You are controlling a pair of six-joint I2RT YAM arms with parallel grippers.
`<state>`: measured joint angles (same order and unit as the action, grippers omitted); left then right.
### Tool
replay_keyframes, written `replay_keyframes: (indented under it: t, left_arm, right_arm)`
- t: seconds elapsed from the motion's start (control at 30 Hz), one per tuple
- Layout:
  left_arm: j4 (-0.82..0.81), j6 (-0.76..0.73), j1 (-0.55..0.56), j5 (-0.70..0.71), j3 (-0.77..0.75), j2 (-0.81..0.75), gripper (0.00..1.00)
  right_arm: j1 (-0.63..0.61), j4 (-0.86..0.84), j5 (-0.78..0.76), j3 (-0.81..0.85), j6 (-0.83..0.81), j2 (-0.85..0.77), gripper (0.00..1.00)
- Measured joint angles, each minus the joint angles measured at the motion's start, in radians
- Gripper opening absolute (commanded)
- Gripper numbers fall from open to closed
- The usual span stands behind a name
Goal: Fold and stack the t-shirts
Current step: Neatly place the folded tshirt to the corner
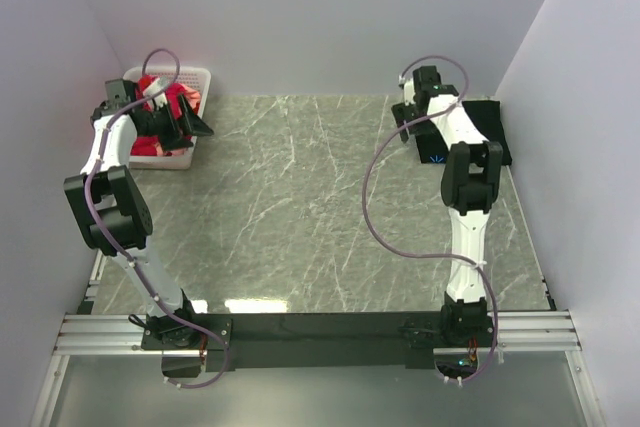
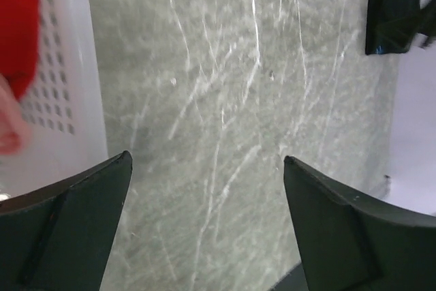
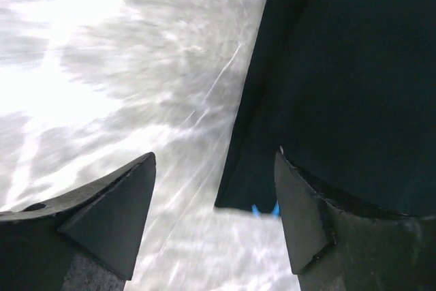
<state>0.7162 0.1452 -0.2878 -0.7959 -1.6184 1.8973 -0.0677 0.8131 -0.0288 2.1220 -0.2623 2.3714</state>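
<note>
A folded black t-shirt (image 1: 497, 121) lies flat at the table's far right, a small blue mark (image 3: 264, 210) at its near corner. My right gripper (image 1: 404, 127) hovers over the shirt's left edge; in the right wrist view the gripper (image 3: 214, 155) is open and holds nothing, with the black t-shirt (image 3: 340, 66) beside and under its right finger. A crimson red t-shirt (image 1: 172, 97) is bunched in the white basket (image 1: 195, 74) at the far left. My left gripper (image 1: 195, 119) sits at the basket's right side; in the left wrist view it (image 2: 206, 158) is open over bare marble.
The left wrist view shows the basket's lattice wall (image 2: 65, 100) on the left, with red cloth (image 2: 17, 25) and a pinkish cloth (image 2: 8, 131) inside. White walls close in the table on the left, back and right. The marble table (image 1: 300, 207) spreads between the arms.
</note>
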Motion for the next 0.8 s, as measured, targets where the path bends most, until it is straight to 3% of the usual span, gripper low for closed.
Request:
replay_keyframes:
  t: [0.2, 0.37, 0.47, 0.6, 0.8]
  left_arm:
    - [0.041, -0.076, 0.050, 0.129, -0.229, 0.046, 1.00]
    - [0.110, -0.188, 0.188, 0.262, -0.486, 0.140, 0.99]
    - [0.114, -0.205, 0.276, 0.340, -0.478, 0.143, 0.99]
    - [0.084, -0.216, 0.369, 0.431, -0.384, 0.142, 0.99]
    - [0.045, -0.215, 0.405, 0.507, -0.212, 0.142, 0.99]
  right_arm:
    - [0.000, -0.008, 0.074, -0.002, 0.039, -0.209, 0.81]
    - [0.003, -0.023, 0.152, -0.002, 0.101, -0.356, 0.82]
    - [0.008, -0.040, 0.206, -0.044, 0.145, -0.402, 0.82]
    - [0.013, -0.065, 0.288, -0.220, 0.185, -0.446, 0.83]
    - [0.004, -0.068, 0.362, -0.471, 0.196, -0.467, 0.86]
